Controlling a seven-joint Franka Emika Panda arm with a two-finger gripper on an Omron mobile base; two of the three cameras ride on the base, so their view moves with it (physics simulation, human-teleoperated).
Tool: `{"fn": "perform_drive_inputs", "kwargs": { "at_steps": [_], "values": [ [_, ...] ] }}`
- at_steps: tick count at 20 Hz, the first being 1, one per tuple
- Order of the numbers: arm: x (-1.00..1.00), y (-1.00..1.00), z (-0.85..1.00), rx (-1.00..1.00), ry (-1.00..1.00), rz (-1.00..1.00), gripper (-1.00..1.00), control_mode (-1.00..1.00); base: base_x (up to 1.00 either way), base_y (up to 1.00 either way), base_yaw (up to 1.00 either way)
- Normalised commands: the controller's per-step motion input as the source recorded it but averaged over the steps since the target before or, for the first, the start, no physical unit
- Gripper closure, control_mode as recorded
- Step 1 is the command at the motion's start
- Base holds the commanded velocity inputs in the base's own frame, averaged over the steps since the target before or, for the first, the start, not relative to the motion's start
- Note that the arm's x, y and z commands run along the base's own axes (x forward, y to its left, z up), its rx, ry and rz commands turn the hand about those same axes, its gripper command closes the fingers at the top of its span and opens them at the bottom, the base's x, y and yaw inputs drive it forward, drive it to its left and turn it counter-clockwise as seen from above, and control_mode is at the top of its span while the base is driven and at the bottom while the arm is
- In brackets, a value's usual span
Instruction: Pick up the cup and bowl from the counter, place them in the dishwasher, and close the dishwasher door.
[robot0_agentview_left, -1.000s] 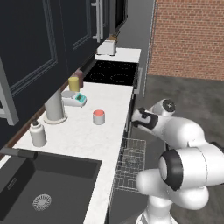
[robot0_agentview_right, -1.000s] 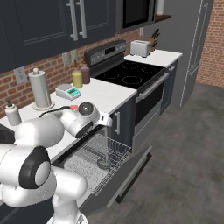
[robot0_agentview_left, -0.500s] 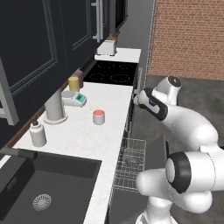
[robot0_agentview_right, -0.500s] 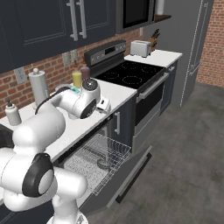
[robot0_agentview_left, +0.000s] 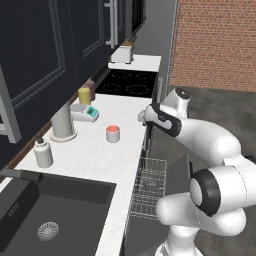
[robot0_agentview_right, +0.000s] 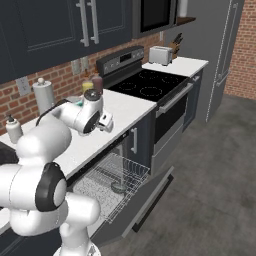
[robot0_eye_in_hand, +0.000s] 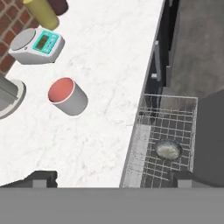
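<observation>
Hovered with the gripper (robot0_agentview_left: 143, 117) above the front edge of the counter (robot0_agentview_left: 95, 155), jaws spread fully wide, nothing between them. In the hand view, finger tips (robot0_eye_in_hand: 40, 178) stood far apart at the bottom, one over white stone, the other over the dishwasher's side.

Looked down on the cup (robot0_eye_in_hand: 68, 96), upright on the counter (robot0_eye_in_hand: 109, 78), salmon-red mouth facing up, pale sides clear of everything around it. Seen from the left base view, the cup (robot0_agentview_left: 113, 133) sat near the counter's middle, well apart from the gripper and further in from the edge.

Found the bowl (robot0_eye_in_hand: 168, 149) already lying in the wire rack (robot0_eye_in_hand: 164, 131) of the dishwasher (robot0_agentview_right: 117, 187), pulled out below the counter edge; also visible as a small dark round shape in the rack (robot0_agentview_right: 118, 187) from the right base view. Saw the dishwasher door (robot0_agentview_right: 145, 200) dropped open, tilted down under the rack.

Beyond the cup: teal-faced scale (robot0_eye_in_hand: 36, 45) near the brick wall, yellow jar (robot0_eye_in_hand: 41, 12) beside it, and a dark jar (robot0_eye_in_hand: 57, 5) just past that. Further left along the counter, a paper-towel roll (robot0_agentview_left: 62, 121), a white capped bottle (robot0_agentview_left: 43, 152), then the black sink (robot0_agentview_left: 45, 215). Further on, the black cooktop (robot0_agentview_left: 128, 83) and a toaster (robot0_agentview_left: 122, 54).
</observation>
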Motion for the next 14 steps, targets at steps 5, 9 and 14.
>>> {"fn": "perform_drive_inputs", "kwargs": {
  "at_steps": [5, 9, 14],
  "values": [
    [0.38, 0.41, -0.21, 0.07, 0.09, 0.00, -1.00, -1.00, 0.00, 0.00, 0.00],
    [0.41, 0.23, -0.07, 0.02, 0.09, 0.00, -1.00, -1.00, 0.00, 0.00, 0.00],
    [0.44, 0.36, -0.06, 0.00, 0.07, 0.00, -1.00, -1.00, 0.00, 0.00, 0.00]
  ]
}}
